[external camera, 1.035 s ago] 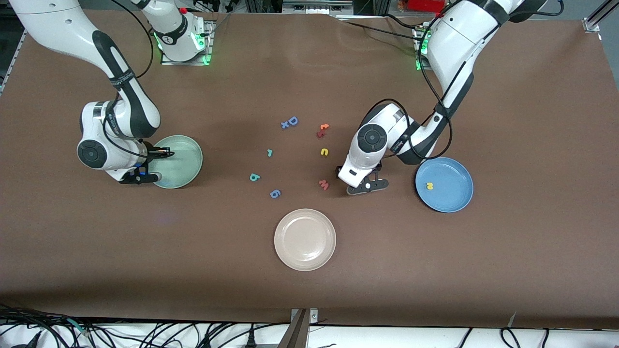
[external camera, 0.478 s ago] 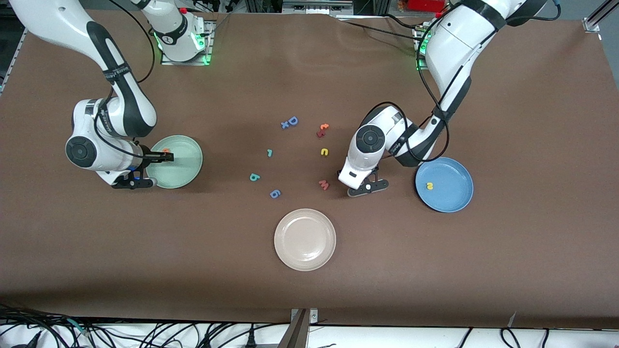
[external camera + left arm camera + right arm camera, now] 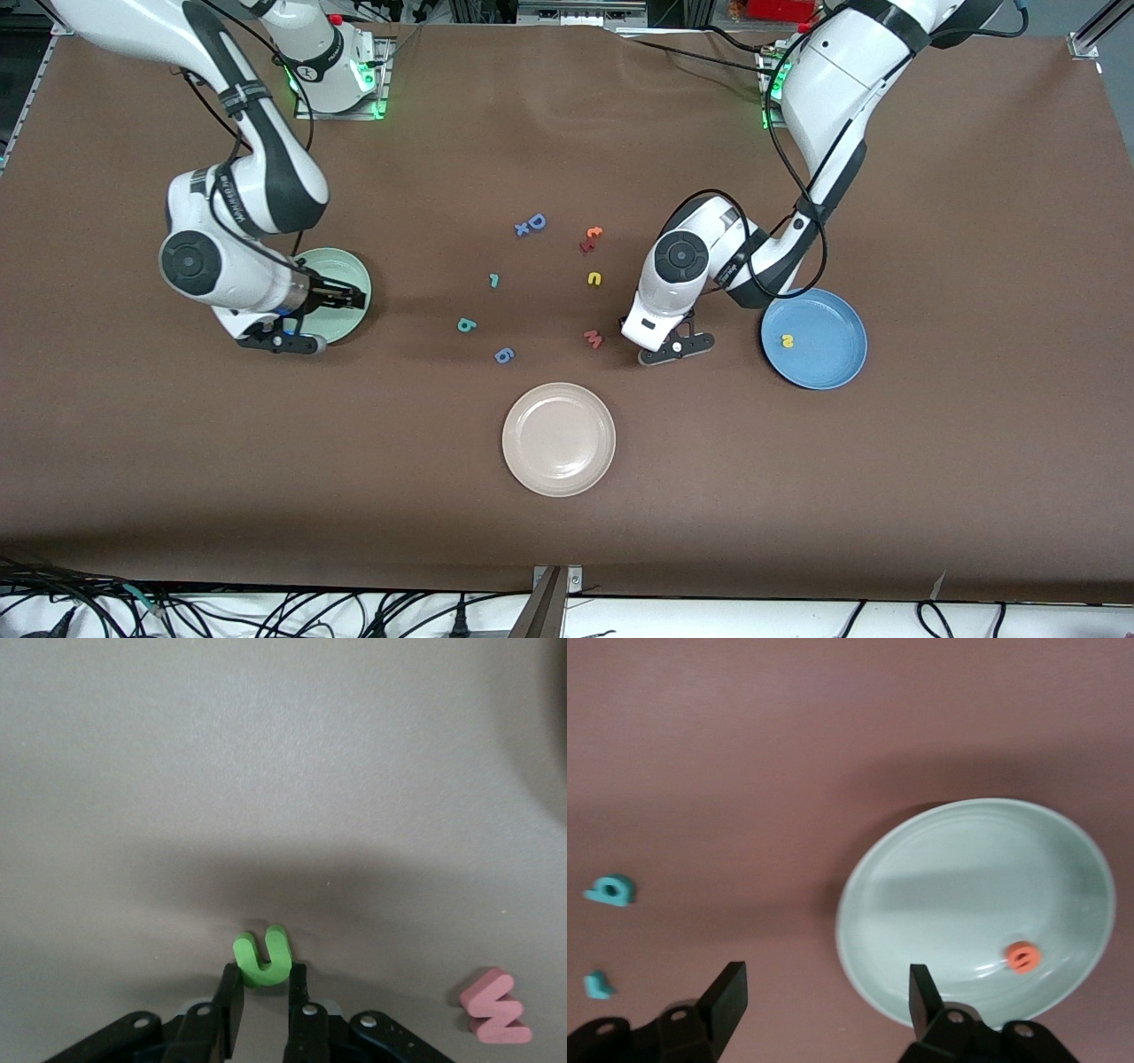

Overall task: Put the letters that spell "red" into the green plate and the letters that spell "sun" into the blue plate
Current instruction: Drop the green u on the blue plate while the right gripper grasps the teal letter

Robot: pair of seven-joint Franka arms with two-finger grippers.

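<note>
I'm clamping the left gripper (image 3: pixel 263 997) on the green letter (image 3: pixel 262 957), pink "w" (image 3: pixel 496 1017) at its four o'clock; the right gripper (image 3: pixel 824 992) is hanging spread over the green plate (image 3: pixel 957 868).

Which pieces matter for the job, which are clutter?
Job: green plate holding orange e; teal d; teal r; blue plate holding yellow s; yellow arch letter; green u, pinched by left gripper; right gripper, open over green plate.
Clutter: cream plate; pink w; blue g; blue D; red-orange pair.
</note>
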